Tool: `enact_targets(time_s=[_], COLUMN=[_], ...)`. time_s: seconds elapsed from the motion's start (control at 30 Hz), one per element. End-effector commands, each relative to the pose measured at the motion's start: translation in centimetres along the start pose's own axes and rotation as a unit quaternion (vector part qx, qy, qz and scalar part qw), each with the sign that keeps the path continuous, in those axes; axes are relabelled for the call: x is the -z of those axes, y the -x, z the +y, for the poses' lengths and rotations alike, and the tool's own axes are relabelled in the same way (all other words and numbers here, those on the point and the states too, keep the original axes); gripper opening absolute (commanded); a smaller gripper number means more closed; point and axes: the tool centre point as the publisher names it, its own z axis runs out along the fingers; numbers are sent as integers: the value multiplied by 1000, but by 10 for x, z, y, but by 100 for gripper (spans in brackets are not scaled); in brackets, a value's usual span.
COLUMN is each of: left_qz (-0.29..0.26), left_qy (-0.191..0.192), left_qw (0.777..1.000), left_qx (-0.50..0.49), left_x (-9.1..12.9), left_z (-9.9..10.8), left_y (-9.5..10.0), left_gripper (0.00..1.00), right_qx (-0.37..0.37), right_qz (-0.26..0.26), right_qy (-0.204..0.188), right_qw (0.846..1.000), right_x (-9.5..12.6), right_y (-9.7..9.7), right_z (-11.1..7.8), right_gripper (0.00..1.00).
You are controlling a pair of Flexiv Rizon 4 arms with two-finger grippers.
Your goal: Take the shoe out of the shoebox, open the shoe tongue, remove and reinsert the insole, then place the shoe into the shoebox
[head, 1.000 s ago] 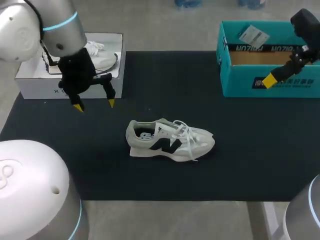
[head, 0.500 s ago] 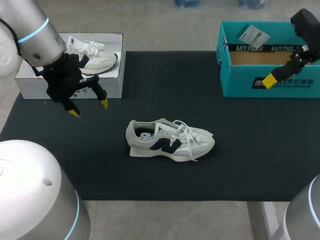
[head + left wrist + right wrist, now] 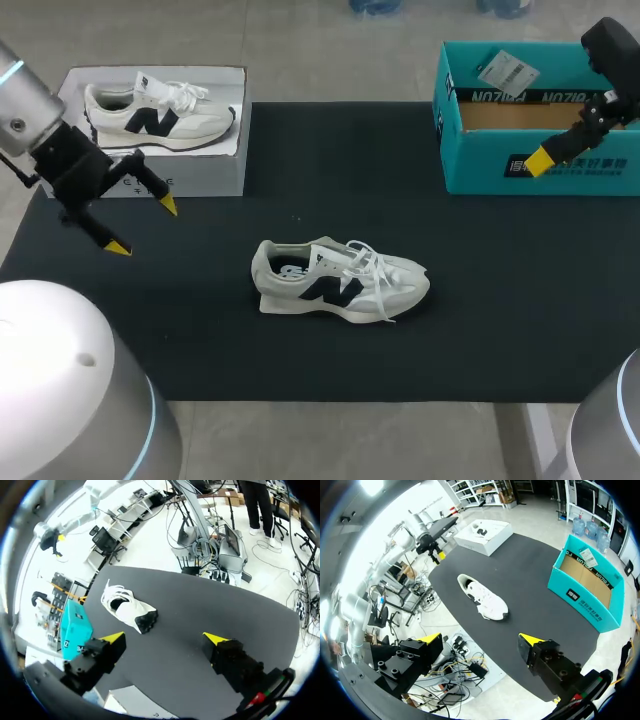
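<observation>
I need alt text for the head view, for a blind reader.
A white shoe sits mid-table on the black mat, outside both boxes. The open left gripper hangs beside a white box holding another shoe; the right gripper is at the teal shoebox, far right.

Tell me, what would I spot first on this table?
A pale sneaker sits alone in the middle of the black mat. Its twin rests in a white shoebox at the far left, and an open teal shoebox stands at the far right. My left hand hovers open beside the white one.
</observation>
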Motion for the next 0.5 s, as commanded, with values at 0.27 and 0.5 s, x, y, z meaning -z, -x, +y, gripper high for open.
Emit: enact_targets(time_s=[0.27,0.5], left_qz=[-166,-166], left_qy=[-106,-106], left_qw=[955,955], left_qx=[222,222], left_x=[-25,-25], left_z=[-23,-23], left_y=[13,13], left_gripper=[100,100], right_qx=[0,0], right_qz=[0,0], right_qy=[-2,-2], right_qw=[1000,1000], right_x=[-1,-1], right_y=[1,1], right_z=[2,2], right_gripper=[100,100])
